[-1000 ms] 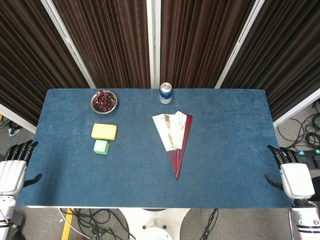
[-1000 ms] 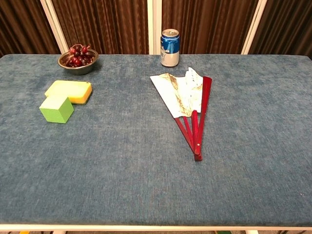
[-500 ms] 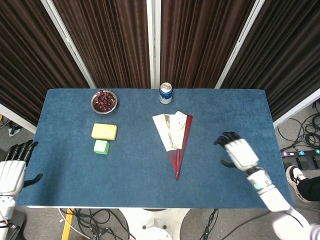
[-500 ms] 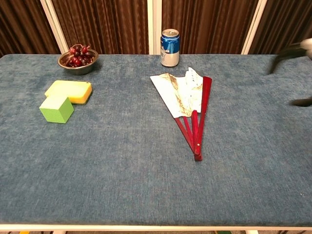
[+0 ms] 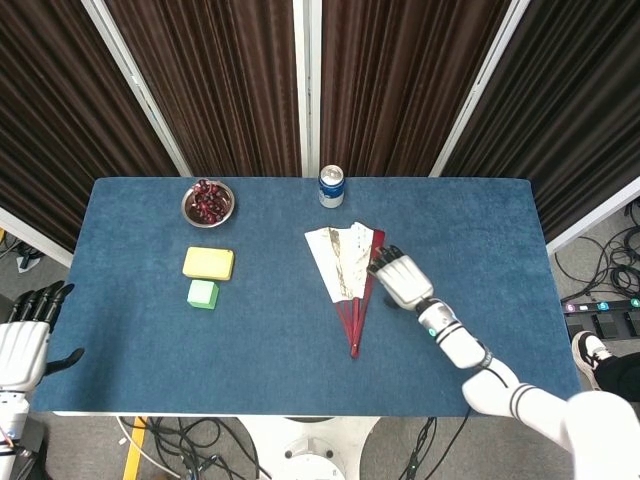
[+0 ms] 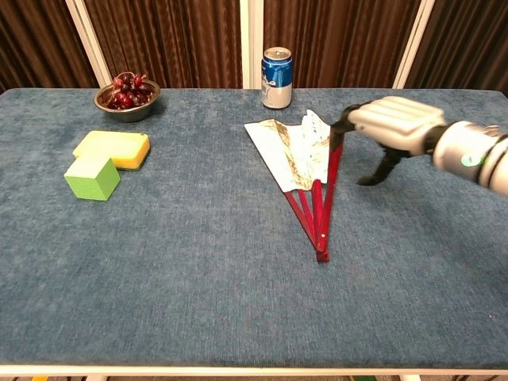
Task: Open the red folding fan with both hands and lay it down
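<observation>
Red-ribbed folding fan (image 5: pixel 347 272) lying near mid-table on the blue cloth (image 5: pixel 250 330), only partly spread, paper leaf showing a narrow wedge. Right hand (image 5: pixel 398 278) over the fan's right guard stick, fingers apart and curved down, gripping nothing as far as can be told. Left hand (image 5: pixel 22 340) off the table's near left corner, fingers apart, empty. Still to do: grasp with both hands, spread fully, lay down.

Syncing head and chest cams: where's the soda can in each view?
Head view: soda can stands top centre, at the table's far edge, just beyond the fan.
Chest view: soda can stands upper centre, at the far edge before the curtain.
Shared landmark: red folding fan, lying just nearer than the can.
</observation>
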### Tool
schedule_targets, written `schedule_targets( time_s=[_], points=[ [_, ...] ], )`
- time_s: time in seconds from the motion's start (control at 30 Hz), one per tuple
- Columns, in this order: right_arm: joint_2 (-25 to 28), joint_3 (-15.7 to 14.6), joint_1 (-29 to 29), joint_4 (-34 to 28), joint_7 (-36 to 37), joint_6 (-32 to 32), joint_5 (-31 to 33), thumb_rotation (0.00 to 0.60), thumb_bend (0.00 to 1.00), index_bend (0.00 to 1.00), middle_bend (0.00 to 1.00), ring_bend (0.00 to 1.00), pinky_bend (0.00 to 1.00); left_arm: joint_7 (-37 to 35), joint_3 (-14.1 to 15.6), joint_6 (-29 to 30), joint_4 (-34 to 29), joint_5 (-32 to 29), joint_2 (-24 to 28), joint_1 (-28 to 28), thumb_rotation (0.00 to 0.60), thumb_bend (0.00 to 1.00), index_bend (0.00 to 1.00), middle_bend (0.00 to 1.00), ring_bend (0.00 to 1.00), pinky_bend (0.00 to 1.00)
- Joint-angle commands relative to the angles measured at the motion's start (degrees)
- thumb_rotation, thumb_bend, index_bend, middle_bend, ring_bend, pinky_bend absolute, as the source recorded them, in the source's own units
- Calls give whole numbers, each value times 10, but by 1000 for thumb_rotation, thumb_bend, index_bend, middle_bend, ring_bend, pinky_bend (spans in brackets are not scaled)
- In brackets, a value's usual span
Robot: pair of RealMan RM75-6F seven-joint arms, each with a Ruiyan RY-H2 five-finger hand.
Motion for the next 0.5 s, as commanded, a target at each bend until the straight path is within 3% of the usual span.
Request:
schedule_targets(
  time_s=[0.03,0.4,0.5],
  points=[
    [-55,-13,31,72,35,9,-17,600,141,360,301,104,136,-3,0,-1,-1,-3,0,1,600,187,163,196,148,131],
    [-119,-46,40,186,94,51,-38,600,163,404,318,105,80,-20,2,-8,-5,-7,4,3,600,187,162,195,148,131],
    [-137,-54,37,222,112,70,-42,600,214,432,337,113,72,-22,2,-10,-5,-8,5,2,600,187,162,195,147,131]
  ],
)
